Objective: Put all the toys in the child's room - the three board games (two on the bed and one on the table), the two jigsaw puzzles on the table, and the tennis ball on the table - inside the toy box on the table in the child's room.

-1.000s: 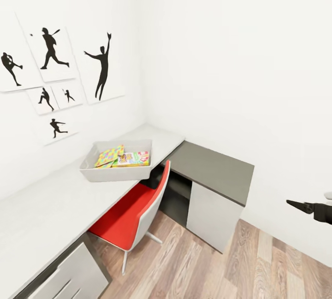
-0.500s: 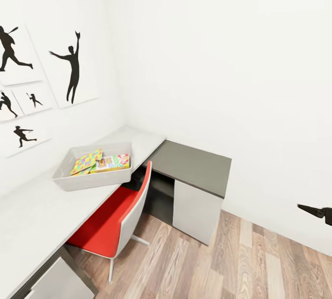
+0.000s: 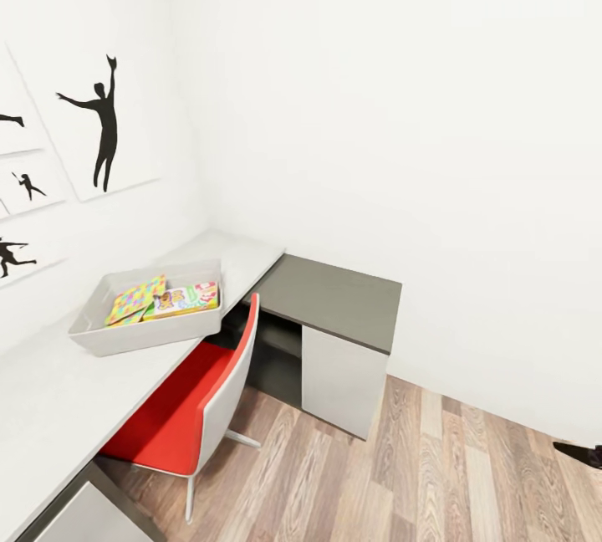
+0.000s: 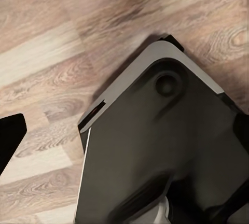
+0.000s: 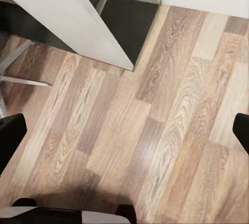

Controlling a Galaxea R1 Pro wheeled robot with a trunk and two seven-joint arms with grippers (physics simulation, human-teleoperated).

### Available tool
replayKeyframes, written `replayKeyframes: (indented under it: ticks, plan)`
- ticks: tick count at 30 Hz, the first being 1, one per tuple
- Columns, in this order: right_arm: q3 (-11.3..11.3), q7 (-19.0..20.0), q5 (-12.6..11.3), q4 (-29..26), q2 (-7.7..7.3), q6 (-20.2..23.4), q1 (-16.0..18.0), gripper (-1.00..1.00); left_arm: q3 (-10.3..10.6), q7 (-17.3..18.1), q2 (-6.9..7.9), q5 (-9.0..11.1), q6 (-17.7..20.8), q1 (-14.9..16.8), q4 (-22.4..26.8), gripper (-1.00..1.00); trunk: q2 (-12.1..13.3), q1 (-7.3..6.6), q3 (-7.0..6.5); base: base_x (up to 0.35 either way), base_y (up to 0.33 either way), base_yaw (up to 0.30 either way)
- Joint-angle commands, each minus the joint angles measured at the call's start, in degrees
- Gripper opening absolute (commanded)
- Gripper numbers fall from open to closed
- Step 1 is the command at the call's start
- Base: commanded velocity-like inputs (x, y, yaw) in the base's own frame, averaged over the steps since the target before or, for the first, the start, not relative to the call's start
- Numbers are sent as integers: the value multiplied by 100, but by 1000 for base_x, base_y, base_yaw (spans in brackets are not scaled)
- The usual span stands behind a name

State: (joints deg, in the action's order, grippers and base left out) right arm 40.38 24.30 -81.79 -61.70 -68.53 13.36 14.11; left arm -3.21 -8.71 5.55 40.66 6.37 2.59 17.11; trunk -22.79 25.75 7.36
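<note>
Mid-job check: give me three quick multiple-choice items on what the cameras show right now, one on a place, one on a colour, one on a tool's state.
1. Where does the toy box stand?
A. on the pale desk top
B. on the dark cabinet section
C. on the floor

2. What colour is the chair seat?
A. blue
B. red
C. green

3. How is the right tool?
A. open, holding nothing
B. shut on a ball
C. shut on a game box

Answers:
1 A: the toy box sits on the pale desk top in the head view.
2 B: the chair seat is red.
3 A: the right tool has its fingertips far apart, with only wood floor between them.
</note>
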Motion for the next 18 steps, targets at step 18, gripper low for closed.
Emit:
replayKeyframes:
  ticks: [18]
  plan:
    - [1026,687,1758,2024,1915,-49,-396,100,-37,-26,-108,12,40,-7,15,100,-13,4,12,0,0,-12]
